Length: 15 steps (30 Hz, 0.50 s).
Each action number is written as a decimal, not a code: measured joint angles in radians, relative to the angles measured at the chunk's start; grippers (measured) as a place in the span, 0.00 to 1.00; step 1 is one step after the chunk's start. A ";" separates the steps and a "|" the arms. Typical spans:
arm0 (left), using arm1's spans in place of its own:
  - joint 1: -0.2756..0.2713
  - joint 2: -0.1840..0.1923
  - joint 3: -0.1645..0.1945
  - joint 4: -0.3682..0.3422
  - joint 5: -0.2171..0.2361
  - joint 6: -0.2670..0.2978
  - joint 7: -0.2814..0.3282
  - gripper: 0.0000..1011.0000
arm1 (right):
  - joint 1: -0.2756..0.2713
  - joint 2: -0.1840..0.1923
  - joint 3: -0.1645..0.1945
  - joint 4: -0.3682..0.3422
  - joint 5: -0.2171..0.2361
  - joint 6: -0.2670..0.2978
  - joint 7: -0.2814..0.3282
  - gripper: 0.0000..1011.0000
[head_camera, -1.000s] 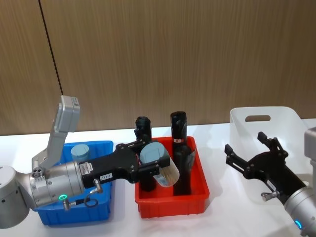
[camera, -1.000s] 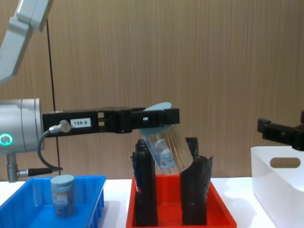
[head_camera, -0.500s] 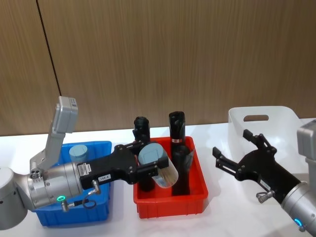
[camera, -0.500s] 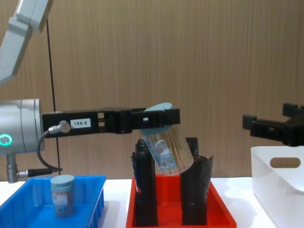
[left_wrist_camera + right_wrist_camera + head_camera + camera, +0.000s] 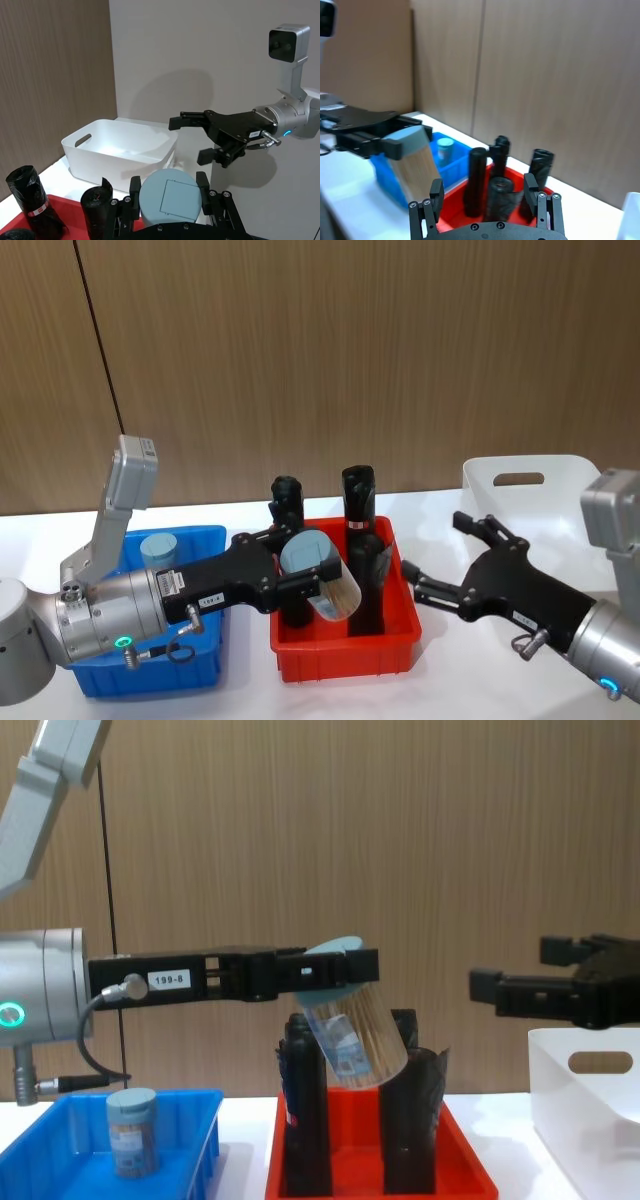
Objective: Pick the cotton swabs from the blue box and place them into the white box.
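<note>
Mostly clear swab jar (image 5: 352,1032) w/ grey-blue lid (image 5: 308,553)

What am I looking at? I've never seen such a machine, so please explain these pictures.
This is a robot with two arms, each ending in a claw. Two pictures look from its head and chest, two from its wrists. On the table stand a blue box holding one jar of cotton swabs, a red tray of black rolls, and a white box. The left claw is shut on another swab jar, tilted above the red tray. The right claw hangs open between tray and white box.
</note>
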 joint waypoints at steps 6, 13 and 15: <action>0.000 0.000 0.000 0.000 0.000 0.000 0.000 0.66 | 0.038 0.016 0.000 -0.001 0.011 0.066 0.118 0.99; 0.000 0.000 0.000 0.000 0.000 0.000 0.000 0.66 | 0.090 0.020 -0.009 0.019 0.010 0.131 0.237 0.99; 0.000 0.000 0.000 0.000 0.000 0.000 0.000 0.66 | 0.112 0.015 -0.015 0.031 0.003 0.150 0.273 0.99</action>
